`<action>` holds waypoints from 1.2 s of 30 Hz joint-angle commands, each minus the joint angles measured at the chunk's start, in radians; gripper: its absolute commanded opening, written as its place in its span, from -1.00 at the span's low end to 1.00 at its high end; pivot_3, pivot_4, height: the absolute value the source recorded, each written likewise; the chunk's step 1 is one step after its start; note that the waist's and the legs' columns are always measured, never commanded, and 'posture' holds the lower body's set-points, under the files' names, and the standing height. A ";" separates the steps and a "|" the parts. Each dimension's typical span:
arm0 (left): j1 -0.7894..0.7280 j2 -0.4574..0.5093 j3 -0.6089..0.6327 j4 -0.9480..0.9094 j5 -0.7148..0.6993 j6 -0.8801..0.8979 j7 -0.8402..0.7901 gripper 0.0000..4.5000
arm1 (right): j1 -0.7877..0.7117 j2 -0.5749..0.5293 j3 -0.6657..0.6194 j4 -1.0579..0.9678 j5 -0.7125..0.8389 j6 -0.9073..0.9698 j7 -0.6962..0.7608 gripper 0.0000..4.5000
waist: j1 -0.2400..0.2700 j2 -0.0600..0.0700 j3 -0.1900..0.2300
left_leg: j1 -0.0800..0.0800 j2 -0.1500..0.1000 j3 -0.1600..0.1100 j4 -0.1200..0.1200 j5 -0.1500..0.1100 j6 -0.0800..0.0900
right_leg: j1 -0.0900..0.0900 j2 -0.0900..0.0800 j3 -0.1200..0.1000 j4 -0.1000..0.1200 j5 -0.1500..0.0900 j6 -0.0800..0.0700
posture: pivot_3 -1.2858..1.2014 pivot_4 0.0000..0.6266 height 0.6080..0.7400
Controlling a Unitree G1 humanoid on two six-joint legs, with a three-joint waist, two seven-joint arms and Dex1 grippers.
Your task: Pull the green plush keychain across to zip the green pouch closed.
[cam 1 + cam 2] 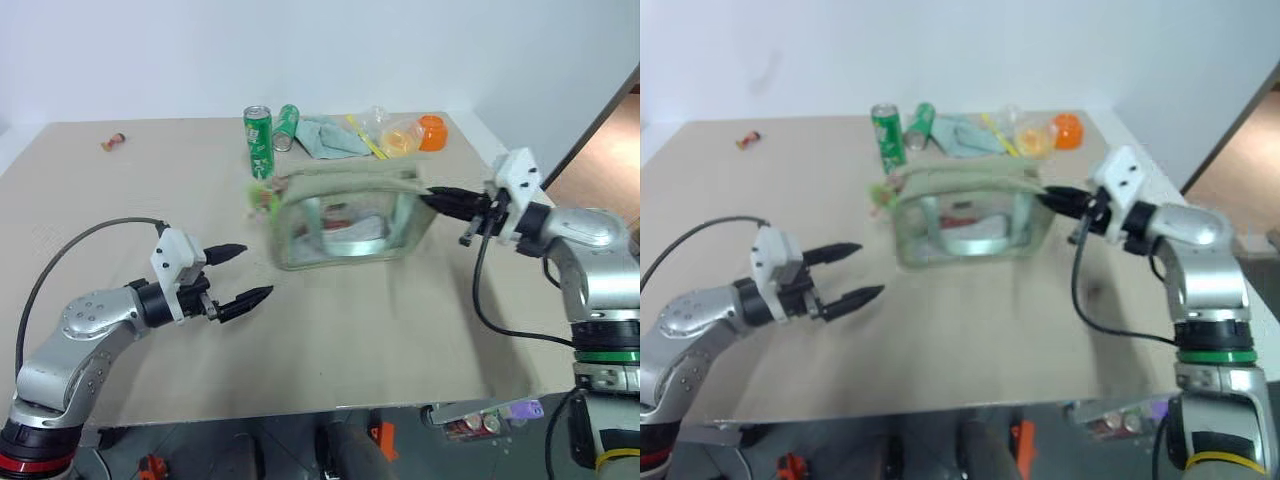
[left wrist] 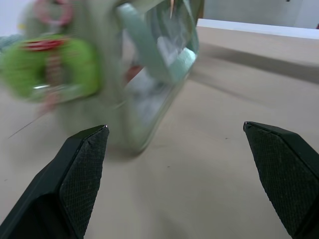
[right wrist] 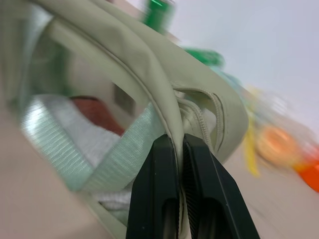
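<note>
The green pouch (image 1: 345,215), pale sage with clear side panels, stands in the middle of the table. The green plush keychain (image 1: 262,195) hangs at its left end, fuzzy and lime-coloured with pink bits; it also shows in the left wrist view as the keychain (image 2: 50,67). My left gripper (image 1: 258,270) is open, low over the table, to the left of the pouch and short of the keychain. My right gripper (image 1: 428,196) is at the pouch's right end. In the right wrist view the right gripper (image 3: 179,139) is shut on the pouch's fabric seam by the zipper end.
Behind the pouch stand an upright green soda can (image 1: 258,140), a second can lying down (image 1: 286,127), a teal cloth (image 1: 330,137), a yellowish item (image 1: 400,140) and an orange piece (image 1: 431,131). A small red item (image 1: 115,141) lies far left. The table's front edge (image 1: 300,410) is near.
</note>
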State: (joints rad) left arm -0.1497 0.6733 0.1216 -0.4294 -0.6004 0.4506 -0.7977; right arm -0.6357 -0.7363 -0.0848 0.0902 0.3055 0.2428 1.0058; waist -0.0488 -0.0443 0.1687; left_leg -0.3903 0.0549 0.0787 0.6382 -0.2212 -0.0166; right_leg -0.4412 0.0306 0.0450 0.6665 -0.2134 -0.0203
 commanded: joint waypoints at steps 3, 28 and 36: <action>0.011 0.011 0.073 0.016 0.006 -0.051 -0.016 1.00 | -0.019 0.041 0.032 -0.220 0.079 0.125 -0.024 -0.98 | 0.001 0.000 0.000 | -0.001 -0.001 0.000 0.000 0.000 0.000 | -0.001 -0.002 0.000 0.000 0.000 0.000 | 0.03 -0.52 1.00; 0.247 -0.022 0.230 -0.091 -0.019 -0.054 0.080 1.00 | 0.078 0.130 0.155 -0.371 0.128 0.113 0.041 -0.84 | 0.001 -0.002 0.000 | -0.001 0.000 0.000 0.000 -0.001 -0.001 | -0.001 -0.002 -0.001 -0.001 -0.001 0.000 | 0.03 -0.52 1.00; 0.243 -0.007 0.206 -0.093 -0.010 -0.052 0.059 1.00 | 0.169 0.131 0.113 -0.377 0.098 0.076 -0.048 0.06 | 0.002 -0.003 -0.001 | -0.002 0.000 0.000 0.000 -0.001 -0.001 | -0.001 -0.003 -0.001 -0.001 -0.002 0.000 | 0.03 -0.52 1.00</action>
State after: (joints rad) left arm 0.0947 0.6490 0.3180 -0.4958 -0.6088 0.4020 -0.7320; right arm -0.4798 -0.5978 0.0584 -0.2414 0.3985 0.3287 0.9715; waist -0.0464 -0.0476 0.1680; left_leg -0.3921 0.0544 0.0790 0.6384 -0.2225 -0.0178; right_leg -0.4419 0.0279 0.0443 0.6655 -0.2152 -0.0203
